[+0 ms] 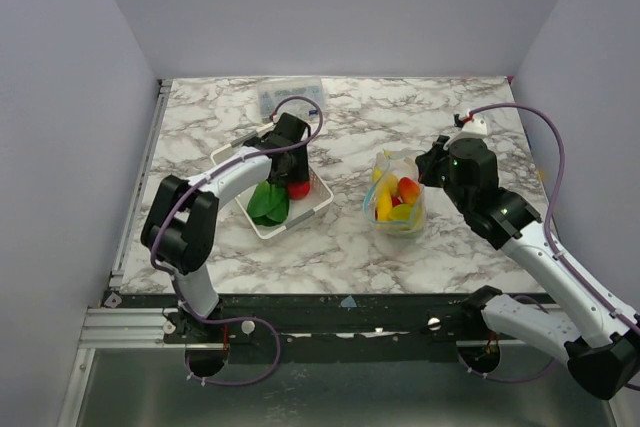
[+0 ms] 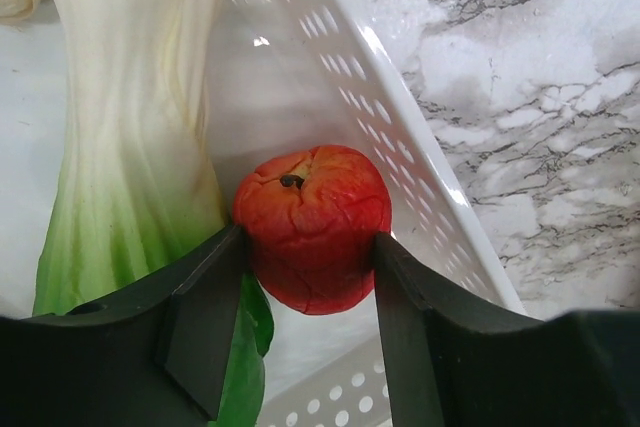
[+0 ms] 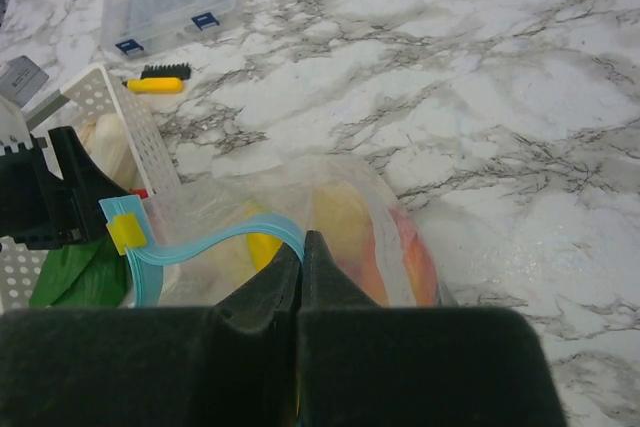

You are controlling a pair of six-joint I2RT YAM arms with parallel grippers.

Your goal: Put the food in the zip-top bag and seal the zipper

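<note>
Our left pincer [image 2: 308, 252] pinches a red fruit [image 2: 312, 217]; our right pincer [image 3: 302, 259] pinches the part-filled bag [image 3: 352, 189], zipper [image 3: 205, 241] unsealed.

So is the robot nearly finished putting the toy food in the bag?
Maybe halfway. Done: yellow, orange and red pieces sit in the zip-top bag, whose edge the right gripper pinches. In hand: the left gripper clamps a red fruit in the white tray. Left: that fruit, the green leafy vegetable beside it, then sealing the blue zipper, which looks open.
</note>
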